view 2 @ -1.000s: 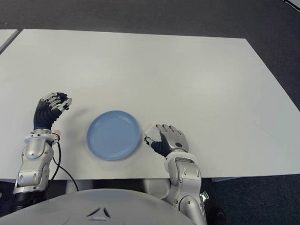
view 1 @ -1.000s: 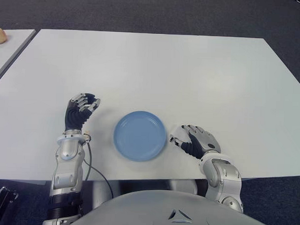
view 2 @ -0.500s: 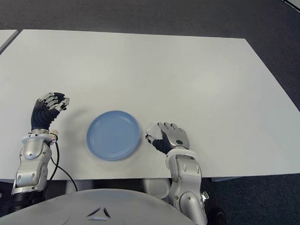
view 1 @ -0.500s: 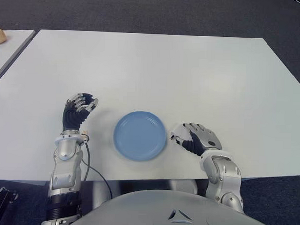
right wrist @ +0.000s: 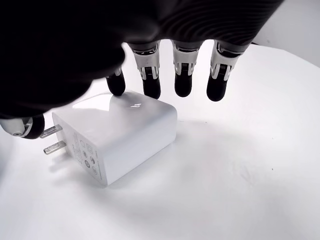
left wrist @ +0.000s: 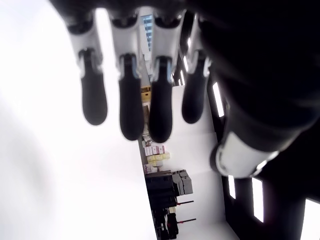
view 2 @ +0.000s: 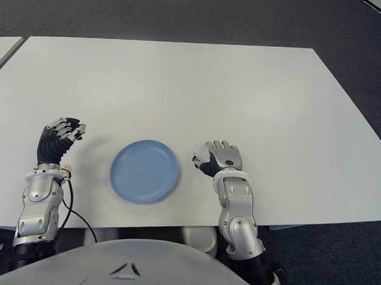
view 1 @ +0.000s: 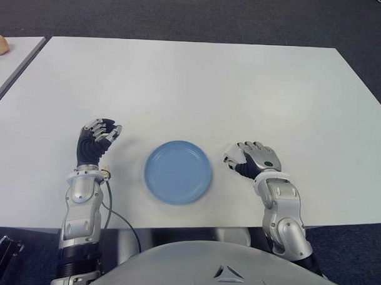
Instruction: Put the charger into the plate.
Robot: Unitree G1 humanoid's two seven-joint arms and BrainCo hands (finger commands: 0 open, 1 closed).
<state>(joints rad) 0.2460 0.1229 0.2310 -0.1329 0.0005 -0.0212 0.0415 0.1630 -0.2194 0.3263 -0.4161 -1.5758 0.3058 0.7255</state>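
A: Left of the plate [view 1: 177,171]?
B: Left hand [view 1: 97,139] is seen, fingers loosely curled, nothing held.
A: Right of the plate?
B: Charger [right wrist: 116,135] is lying on the table [view 1: 199,86], touched by the right hand [view 1: 255,161], fingers [right wrist: 150,85] spread, not clamped.

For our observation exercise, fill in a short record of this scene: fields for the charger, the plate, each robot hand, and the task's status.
charger: white charger lying on the table, prongs showing, under the right hand
plate: blue plate, nothing in it, between the hands
right robot hand: right robot hand over the charger, fingers reaching down at it, not closed
left robot hand: left robot hand left of the plate, holding nothing
status: charger not yet in the plate
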